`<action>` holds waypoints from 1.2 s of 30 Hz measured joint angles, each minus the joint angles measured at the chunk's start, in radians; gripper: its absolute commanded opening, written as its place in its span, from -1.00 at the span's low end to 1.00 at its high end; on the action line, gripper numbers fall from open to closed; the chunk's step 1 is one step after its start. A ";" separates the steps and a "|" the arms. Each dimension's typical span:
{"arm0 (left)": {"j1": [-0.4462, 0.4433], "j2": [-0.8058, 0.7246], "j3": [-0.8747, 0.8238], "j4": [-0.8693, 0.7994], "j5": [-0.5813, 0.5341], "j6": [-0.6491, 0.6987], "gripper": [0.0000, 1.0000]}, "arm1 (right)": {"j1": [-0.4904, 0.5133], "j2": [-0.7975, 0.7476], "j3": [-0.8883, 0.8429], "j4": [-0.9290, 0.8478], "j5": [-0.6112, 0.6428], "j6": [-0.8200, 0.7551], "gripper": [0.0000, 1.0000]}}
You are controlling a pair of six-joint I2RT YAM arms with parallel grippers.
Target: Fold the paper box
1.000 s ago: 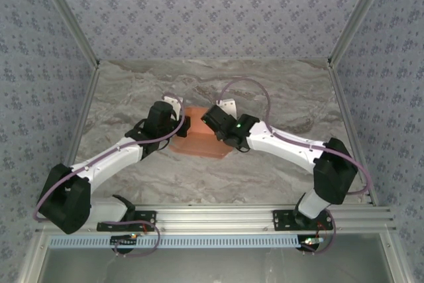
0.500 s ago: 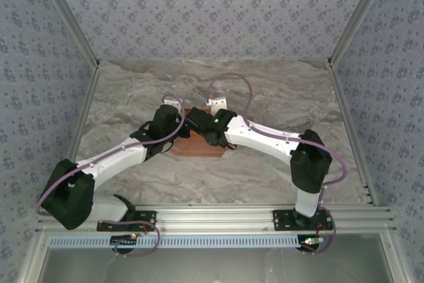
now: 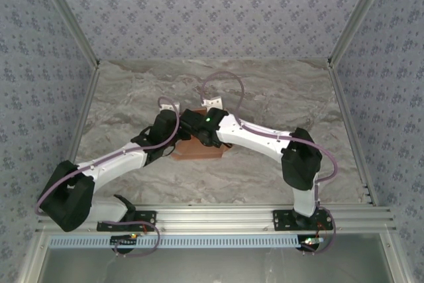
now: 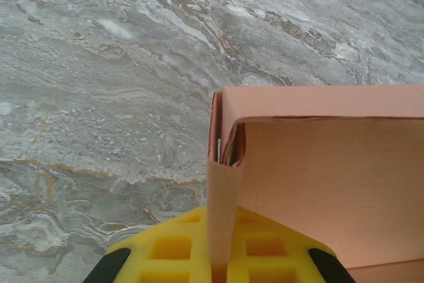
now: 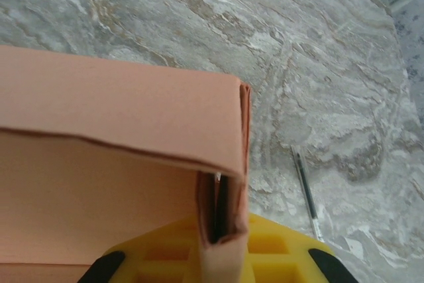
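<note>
The paper box (image 3: pixel 202 152) is salmon-orange card lying mid-table, partly covered by both arms. In the left wrist view the paper box (image 4: pixel 324 177) has its left side wall standing up, doubled over. My left gripper (image 4: pixel 222 266) is shut on that wall between its yellow pads (image 4: pixel 172 250). In the right wrist view the paper box (image 5: pixel 112 107) shows its back wall and its right side wall, folded into layers. My right gripper (image 5: pixel 222 263) is shut on the right wall. From above, the left gripper (image 3: pixel 173 132) and right gripper (image 3: pixel 197 129) sit close together over the box.
A thin black pen (image 5: pixel 306 193) lies on the marble table (image 5: pixel 318 64) to the right of the box. Aluminium rails (image 3: pixel 344 124) border the table's sides, and patterned walls stand behind them.
The right arm has swung left and folded in over the box, now covering most of it. The left gripper has edged slightly down and stays on its wall.
</note>
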 measured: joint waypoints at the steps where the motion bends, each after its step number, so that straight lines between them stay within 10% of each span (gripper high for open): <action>1: 0.000 0.000 0.000 0.000 -0.005 0.000 -0.96 | 0.000 -0.013 -0.018 0.023 -0.010 -0.016 -0.65; 15: -0.004 -0.002 0.000 0.000 -0.040 0.015 -0.96 | -0.002 -0.195 -0.136 0.233 -0.190 -0.160 0.00; 36: 0.014 0.032 0.031 -0.059 -0.022 0.081 -0.96 | -0.035 -0.364 -0.233 0.356 -0.316 -0.217 0.37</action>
